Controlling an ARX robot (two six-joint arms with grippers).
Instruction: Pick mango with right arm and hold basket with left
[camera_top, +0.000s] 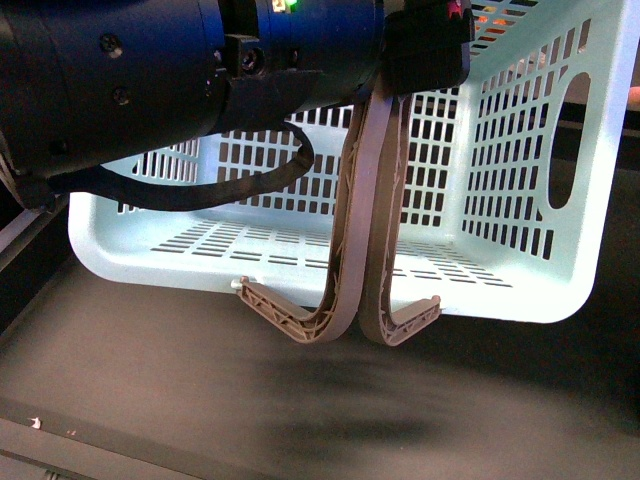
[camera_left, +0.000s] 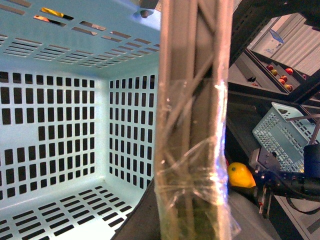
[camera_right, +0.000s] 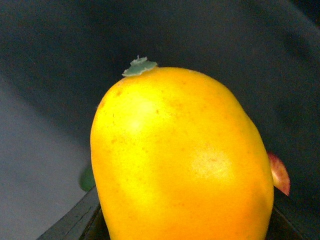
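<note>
The light aqua basket (camera_top: 520, 200) fills the front view with its open side towards the camera. My left gripper's two grey-brown fingers reach down from the top of the frame and are shut on its rim. In the left wrist view the gripper's fingers, wrapped in clear tape, stand right before the camera, with the basket's slotted inside (camera_left: 75, 125) behind. The yellow-orange mango (camera_left: 241, 176) is held off to the side in my right gripper (camera_left: 261, 174). The mango (camera_right: 180, 160) fills the right wrist view, a small green leaf at its stem end.
A dark tabletop (camera_top: 300, 400) lies under the basket, with a soft shadow on it. A second, grey-blue slotted basket (camera_left: 285, 131) stands behind the right arm. Small red fruits (camera_left: 280, 76) sit on a shelf further back. A red fruit edge (camera_right: 280, 172) shows behind the mango.
</note>
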